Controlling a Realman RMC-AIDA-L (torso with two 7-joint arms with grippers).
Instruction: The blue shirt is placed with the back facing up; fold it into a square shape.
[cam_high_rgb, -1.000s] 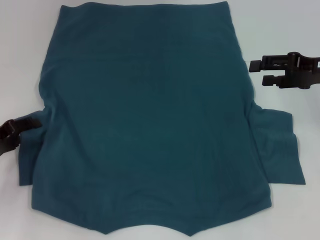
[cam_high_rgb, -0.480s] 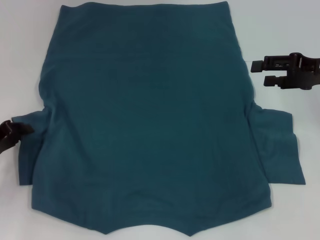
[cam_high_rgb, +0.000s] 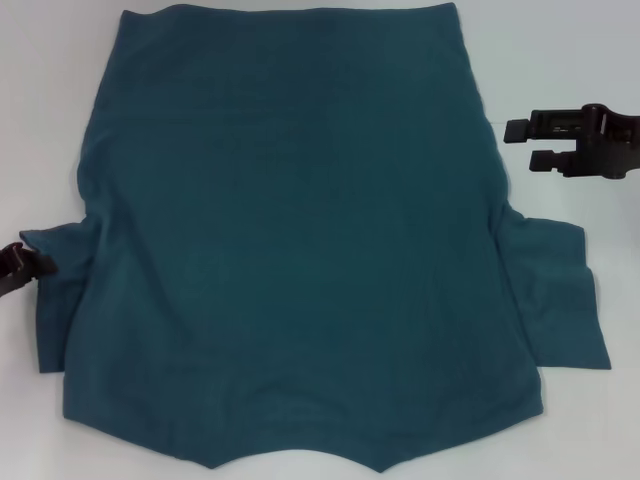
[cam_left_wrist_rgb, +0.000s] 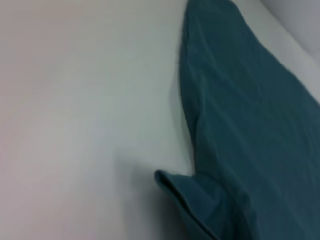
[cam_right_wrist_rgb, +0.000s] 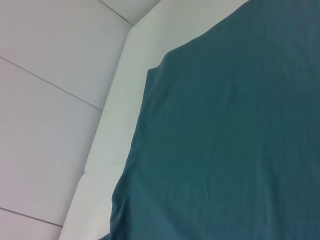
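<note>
The blue shirt (cam_high_rgb: 300, 230) lies flat on the white table (cam_high_rgb: 40, 100), plain side up, hem at the far end and collar at the near edge. Its sleeves (cam_high_rgb: 60, 300) (cam_high_rgb: 560, 300) stick out on both sides. My left gripper (cam_high_rgb: 25, 268) sits at the left edge of the head view, closed on the left sleeve's outer corner. My right gripper (cam_high_rgb: 525, 144) hovers open off the shirt's right side, level with its far half, holding nothing. The left wrist view shows the shirt (cam_left_wrist_rgb: 250, 130) with the left sleeve's edge (cam_left_wrist_rgb: 195, 195) slightly curled up. In the right wrist view the shirt (cam_right_wrist_rgb: 230, 140) is seen from above.
White table top (cam_left_wrist_rgb: 75, 125) shows bare on both sides of the shirt. The table's rounded edge (cam_right_wrist_rgb: 100, 165) and a tiled floor (cam_right_wrist_rgb: 45, 100) appear in the right wrist view.
My left gripper has closed on the left sleeve and drawn it slightly leftward. My right gripper has drifted slightly right. The rest of the shirt has not moved.
</note>
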